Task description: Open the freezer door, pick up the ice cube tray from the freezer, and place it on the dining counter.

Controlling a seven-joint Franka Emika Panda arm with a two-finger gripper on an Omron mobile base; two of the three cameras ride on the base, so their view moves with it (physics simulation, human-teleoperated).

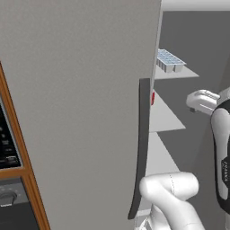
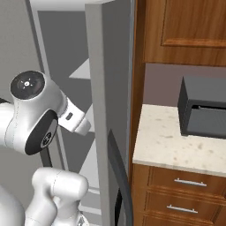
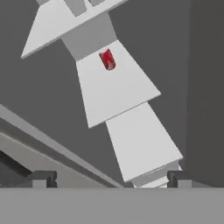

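Observation:
The freezer door [image 1: 76,103], plain grey with a long dark curved handle [image 1: 143,148], stands swung open at the left. Behind it the freezer [image 1: 179,148] shows its pale shelves. The ice cube tray [image 1: 170,60], pale blue-white with square compartments, lies on an upper shelf. My gripper [image 3: 110,179] is open with nothing between its fingertips [image 3: 42,178]. It hangs in front of the shelves, below the tray's level. The white hand [image 1: 202,101] reaches in from the right. The dining counter is out of view.
A small red can [image 3: 107,59] lies on the middle shelf [image 3: 113,87]. The appliance's other door [image 2: 103,88] with its dark handle [image 2: 120,176] stands right of the arm. Beyond it a speckled wall counter [image 2: 176,150] carries a dark box [image 2: 205,108]. Wood-framed oven panels [image 1: 6,152] flank the far left.

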